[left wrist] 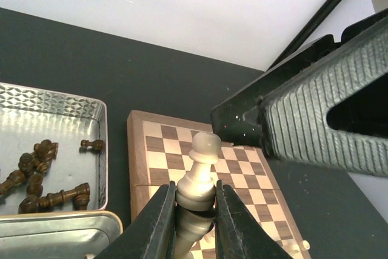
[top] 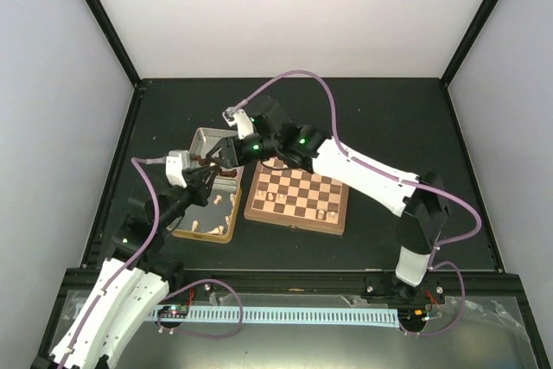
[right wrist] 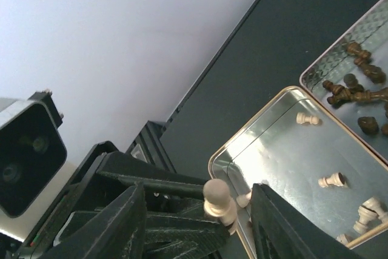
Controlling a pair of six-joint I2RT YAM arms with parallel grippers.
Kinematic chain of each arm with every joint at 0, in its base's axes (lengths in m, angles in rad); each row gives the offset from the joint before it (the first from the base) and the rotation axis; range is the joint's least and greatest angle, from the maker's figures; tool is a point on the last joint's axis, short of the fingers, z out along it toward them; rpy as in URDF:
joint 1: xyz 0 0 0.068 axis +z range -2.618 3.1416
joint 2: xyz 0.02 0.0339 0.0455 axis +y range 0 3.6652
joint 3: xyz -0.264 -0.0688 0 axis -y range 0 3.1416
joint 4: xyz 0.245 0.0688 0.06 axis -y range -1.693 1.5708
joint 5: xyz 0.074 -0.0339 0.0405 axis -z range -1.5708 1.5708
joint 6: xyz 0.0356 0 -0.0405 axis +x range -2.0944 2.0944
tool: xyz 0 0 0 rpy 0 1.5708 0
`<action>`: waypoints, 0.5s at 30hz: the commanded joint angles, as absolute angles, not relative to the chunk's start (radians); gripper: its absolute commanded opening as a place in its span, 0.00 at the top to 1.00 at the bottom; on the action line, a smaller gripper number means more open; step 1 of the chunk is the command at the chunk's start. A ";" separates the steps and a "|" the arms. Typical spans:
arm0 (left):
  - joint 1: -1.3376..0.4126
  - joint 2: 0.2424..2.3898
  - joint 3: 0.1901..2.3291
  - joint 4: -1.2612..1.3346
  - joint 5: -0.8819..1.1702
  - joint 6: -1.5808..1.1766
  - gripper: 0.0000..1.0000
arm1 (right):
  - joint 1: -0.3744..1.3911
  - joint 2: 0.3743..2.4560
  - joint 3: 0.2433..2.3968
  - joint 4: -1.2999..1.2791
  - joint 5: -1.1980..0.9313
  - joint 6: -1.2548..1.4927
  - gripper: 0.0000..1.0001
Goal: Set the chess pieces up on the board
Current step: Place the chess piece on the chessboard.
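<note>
My left gripper [left wrist: 195,210] is shut on a pale cream pawn [left wrist: 204,165] and holds it upright in the air, above the tins, left of the board. My right gripper [right wrist: 200,210] is open, its jaws standing on either side of that pawn's head [right wrist: 217,197] without touching it. In the top view the two grippers, left [top: 205,177] and right [top: 225,155], meet just left of the board [top: 298,196]. A few cream pieces [top: 324,213] stand on the board. Dark brown pieces [left wrist: 45,177] lie in the far tin, and cream pieces [right wrist: 332,180] lie in the near tin.
The far tin half [top: 206,138] and the near tin half [top: 186,229] lie side by side left of the board. The right gripper's ribbed finger [left wrist: 321,119] looms at the upper right of the left wrist view. White walls and black frame posts ring the dark table.
</note>
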State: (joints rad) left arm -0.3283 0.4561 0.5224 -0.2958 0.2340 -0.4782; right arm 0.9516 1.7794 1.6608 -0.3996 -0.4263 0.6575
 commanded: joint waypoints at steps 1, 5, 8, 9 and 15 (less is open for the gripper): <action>-0.324 0.426 0.507 -0.325 0.188 -0.478 0.94 | 0.966 1.807 1.715 -0.407 -0.494 0.664 0.54; -0.324 0.416 0.506 -0.336 0.188 -0.480 0.94 | 0.968 1.834 1.726 -0.402 -0.503 0.676 0.59; -0.324 0.408 0.508 -0.334 0.184 -0.478 0.94 | 0.971 1.856 1.744 -0.426 -0.504 0.672 0.60; -0.324 0.406 0.508 -0.333 0.184 -0.478 0.94 | 0.971 1.862 1.748 -0.436 -0.497 0.672 0.59; -0.324 0.401 0.507 -0.327 0.188 -0.480 0.94 | 0.971 1.881 1.753 -0.443 -0.493 0.672 0.59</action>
State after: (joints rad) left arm -0.3283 0.4118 0.5060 -0.3286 0.1989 -0.4782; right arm 0.9653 1.8610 1.7218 -0.4263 -0.4808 0.6716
